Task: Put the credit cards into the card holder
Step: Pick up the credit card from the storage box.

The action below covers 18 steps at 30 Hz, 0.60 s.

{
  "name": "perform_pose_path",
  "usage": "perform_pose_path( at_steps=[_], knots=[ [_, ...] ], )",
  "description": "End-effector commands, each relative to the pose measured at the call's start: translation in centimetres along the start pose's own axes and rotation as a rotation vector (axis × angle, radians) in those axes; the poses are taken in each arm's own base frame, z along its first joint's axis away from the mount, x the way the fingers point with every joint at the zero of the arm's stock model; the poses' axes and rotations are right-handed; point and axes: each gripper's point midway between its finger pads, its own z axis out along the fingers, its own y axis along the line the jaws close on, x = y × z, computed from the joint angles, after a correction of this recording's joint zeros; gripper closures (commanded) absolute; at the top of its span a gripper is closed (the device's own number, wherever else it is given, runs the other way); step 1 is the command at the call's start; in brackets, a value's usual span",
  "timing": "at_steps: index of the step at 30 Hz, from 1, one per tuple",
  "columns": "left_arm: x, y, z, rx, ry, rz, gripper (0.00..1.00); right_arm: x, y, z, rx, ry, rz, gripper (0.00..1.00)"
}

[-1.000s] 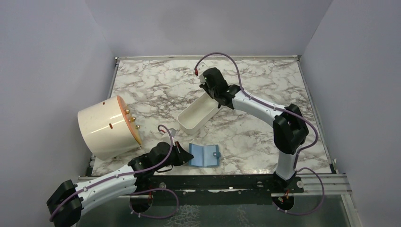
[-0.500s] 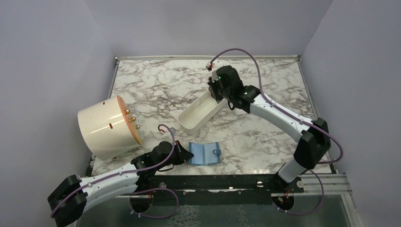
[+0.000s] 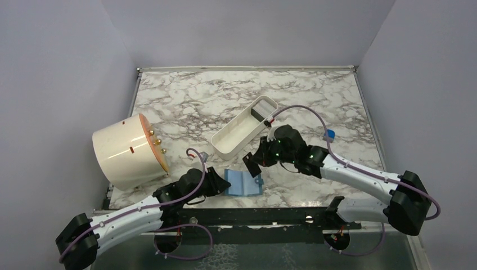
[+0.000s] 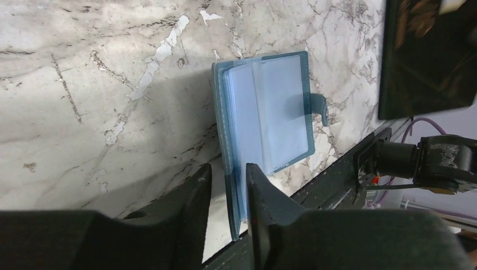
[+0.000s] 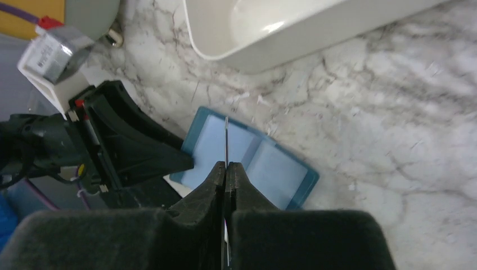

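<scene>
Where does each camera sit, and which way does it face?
Top external: above and behind, looking down on the marble table; left arm and right arm show.
Left wrist: low, along the left hand at the open teal-blue folding card holder.
Right wrist: down past the right hand, shut on a thin black plastic card, onto the holder.
Shared: both wrist views show holder and card.

Marble table (image 3: 185,93) — upper frame open; white tray (image 3: 224,146) bars centre, cream drum (image 3: 126,151) the left edge, left gripper (image 3: 223,184) and right gripper (image 3: 257,161) crowd lower middle.
</scene>
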Motion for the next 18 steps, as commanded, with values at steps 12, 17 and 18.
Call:
perform_pose_path(
  at_steps=[12,17,18],
  knots=[
    [-2.4,-2.7,-2.3,0.005,-0.038,0.043,0.56,10.6,3.4,3.4,-0.098,0.173,0.244,0.99],
    [-1.9,-3.9,-1.7,0.069,-0.008,0.054,0.57,11.1,2.8,3.4,-0.063,0.168,0.22,0.99],
    [-1.6,-4.1,-1.5,0.085,0.001,0.057,0.58,10.9,2.9,3.2,-0.064,0.162,0.219,0.99]
  ],
)
